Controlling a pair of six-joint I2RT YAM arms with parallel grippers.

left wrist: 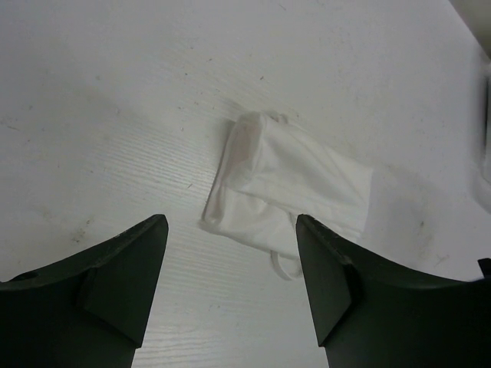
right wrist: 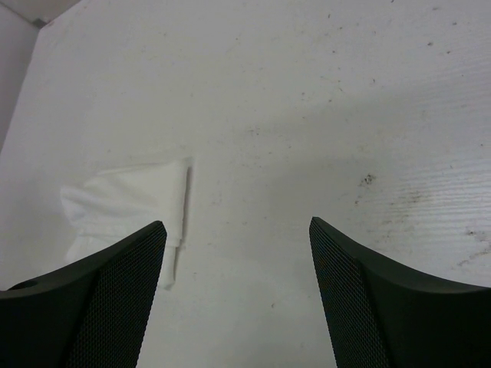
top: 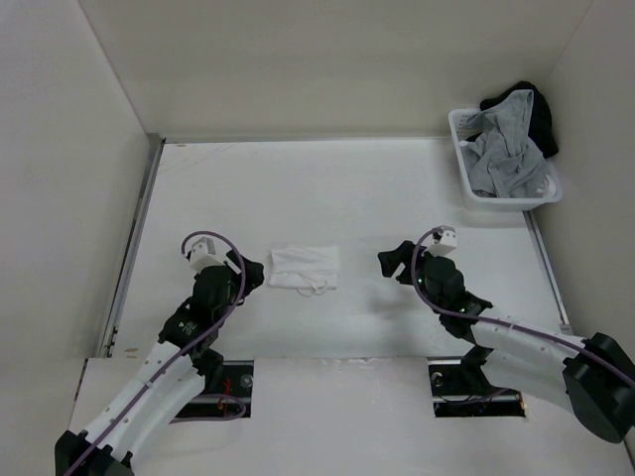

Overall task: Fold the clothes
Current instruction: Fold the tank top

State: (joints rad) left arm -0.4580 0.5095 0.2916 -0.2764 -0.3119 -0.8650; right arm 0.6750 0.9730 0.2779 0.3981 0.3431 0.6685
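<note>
The clothes [top: 305, 267] are a small white garment lying folded into a compact rectangle on the white table, between the two arms. A thin strap loop pokes out of its near edge. My left gripper [top: 255, 271] stands open just left of it, nothing between the fingers; in the left wrist view the clothes [left wrist: 288, 184] lie ahead of the open left gripper [left wrist: 232, 226]. My right gripper [top: 393, 263] is open and empty to the right, apart from the fabric; its wrist view has the clothes [right wrist: 130, 195] at the left beyond the right gripper [right wrist: 236, 230].
A white basket [top: 459, 159] at the back right holds a grey garment [top: 508, 159] and a black garment [top: 541, 114]. Walls close the table on the left, back and right. The table [top: 327, 188] is scuffed with small dark marks.
</note>
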